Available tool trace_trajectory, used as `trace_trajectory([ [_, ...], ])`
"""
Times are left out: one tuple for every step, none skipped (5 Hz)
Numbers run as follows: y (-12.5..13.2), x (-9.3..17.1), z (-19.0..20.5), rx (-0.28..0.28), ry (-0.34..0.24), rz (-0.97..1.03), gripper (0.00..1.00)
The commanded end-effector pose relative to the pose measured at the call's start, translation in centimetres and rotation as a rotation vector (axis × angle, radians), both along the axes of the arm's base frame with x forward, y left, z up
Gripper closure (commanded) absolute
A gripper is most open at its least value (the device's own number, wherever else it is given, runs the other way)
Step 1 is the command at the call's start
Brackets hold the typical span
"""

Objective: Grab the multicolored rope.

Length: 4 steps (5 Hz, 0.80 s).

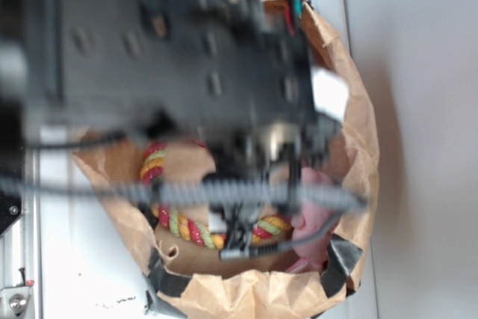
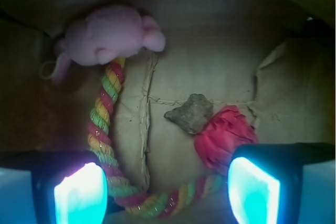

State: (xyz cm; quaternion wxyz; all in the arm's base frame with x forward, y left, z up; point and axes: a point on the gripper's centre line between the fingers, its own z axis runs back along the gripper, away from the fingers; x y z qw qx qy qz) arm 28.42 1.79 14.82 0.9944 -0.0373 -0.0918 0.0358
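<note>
Two views of a robot arm working over a crumpled brown paper bag that sits on a white surface.

The exterior view looks down from above. The black arm, blurred, covers the upper half of the bag. Its gripper reaches down into the bag, and a grey coiled cable crosses in front. Below the arm, the rope, twisted in red, yellow and green, curves along the bag's floor from the left side toward the right. A pink plush lies at the rope's right end. Dark tape patches the bag's lower rim. This view does not show how far apart the fingers stand.

The wrist view looks past the gripper onto the bag's floor. Its two fingers, glowing cyan at the bottom corners, stand wide apart and hold nothing. The rope runs from under the plush at upper left, down beside the left finger, then bends right across the bottom edge between the two fingers. Only this view shows a red paper flower just beside the right finger, touching a small grey-brown lump at the middle of the floor. The rope's end passes just below the flower.
</note>
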Motion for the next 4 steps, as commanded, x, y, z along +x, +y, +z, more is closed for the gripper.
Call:
trace_trajectory([
  [-0.8,1.0,-0.3,0.072,-0.076,-0.054,0.0],
  [-3.0,-0.1,-1.8,0.085,-0.055,-0.131,0.0],
  [-4.7,-0.3,-3.4,0.087,-0.035,-0.174,0.0],
  [-6.8,-0.3,-4.9,0.115,-0.035,-0.212,0.0],
])
